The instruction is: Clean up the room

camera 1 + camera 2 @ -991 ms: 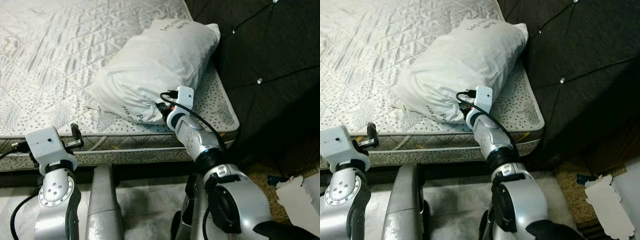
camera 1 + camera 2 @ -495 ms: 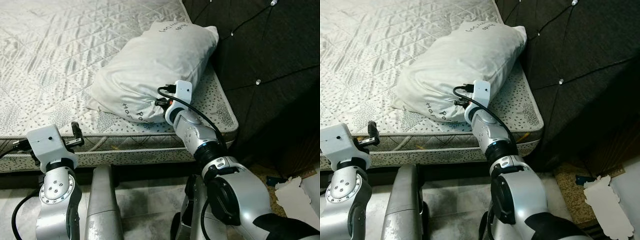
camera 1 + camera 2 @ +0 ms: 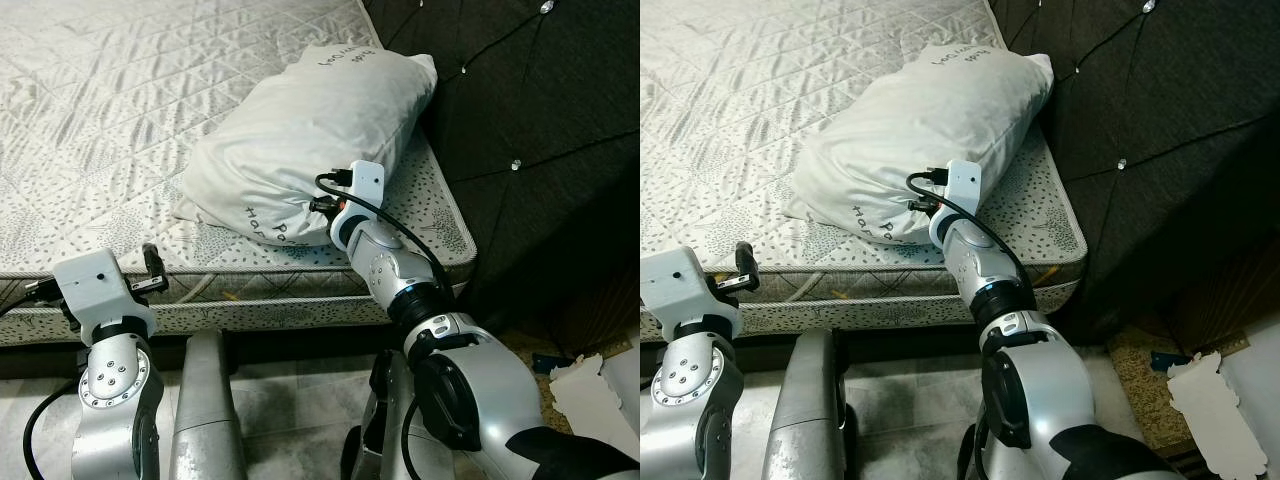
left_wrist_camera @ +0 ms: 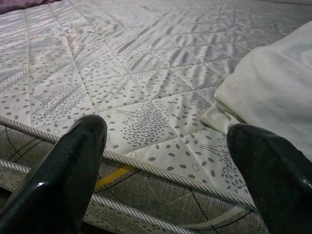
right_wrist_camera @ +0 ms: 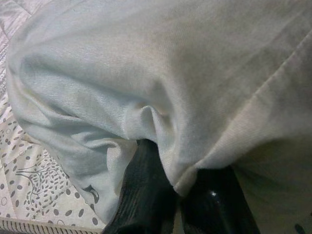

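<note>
Quilted mattress (image 3: 130, 130): landmark; grey-white, dotted border.
Headboard (image 3: 520, 130): dark, tufted, at mattress end.
Pillow (image 3: 310, 130): white, on mattress corner nearest headboard.
My right gripper (image 5: 178, 202): at pillow's near edge, pinching a fabric fold.
My left gripper (image 4: 170, 170): fingers spread, before mattress edge.

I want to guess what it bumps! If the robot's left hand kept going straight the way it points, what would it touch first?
Probably the mattress: the open left hand points low over its near edge. The pillow lies off to one side.
</note>
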